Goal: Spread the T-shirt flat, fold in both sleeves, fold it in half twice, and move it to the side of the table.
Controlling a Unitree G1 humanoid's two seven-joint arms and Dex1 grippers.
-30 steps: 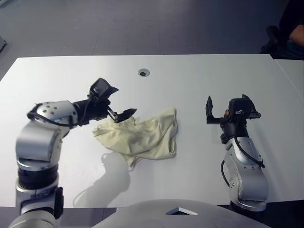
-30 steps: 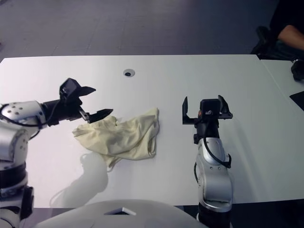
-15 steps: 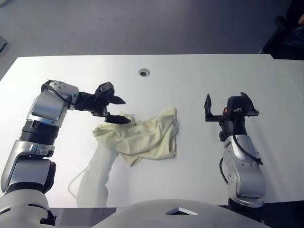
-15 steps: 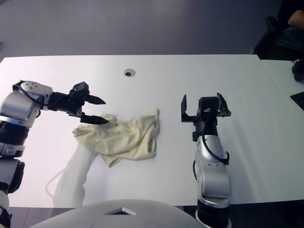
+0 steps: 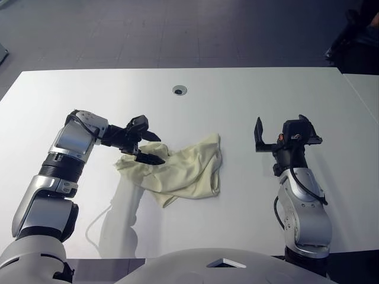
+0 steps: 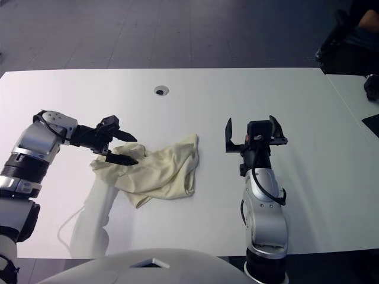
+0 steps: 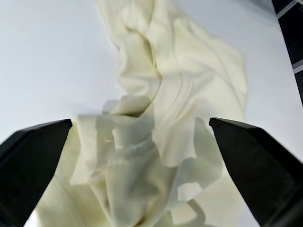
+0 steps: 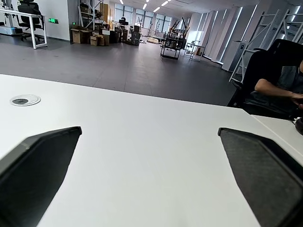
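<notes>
T-shirt (image 5: pixel 183 168): plain pale yellow, uniform throughout, lying between and just ahead of the tips of the left gripper (image 5: pixel 159 149), which is matt black. Right gripper (image 5: pixel 280 122): black, with a small orange mark on its body. Left arm (image 5: pixel 70 141) and right arm (image 5: pixel 303 208): silver-grey shells. Table (image 5: pixel 237 94): plain white. Grommet (image 5: pixel 179 90): grey ring, dark centre. Floor (image 5: pixel 177 29): dark grey tiles.

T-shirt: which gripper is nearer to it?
Left. The left gripper sits open over the left edge of the T-shirt; the right gripper stands apart to its right.
</notes>
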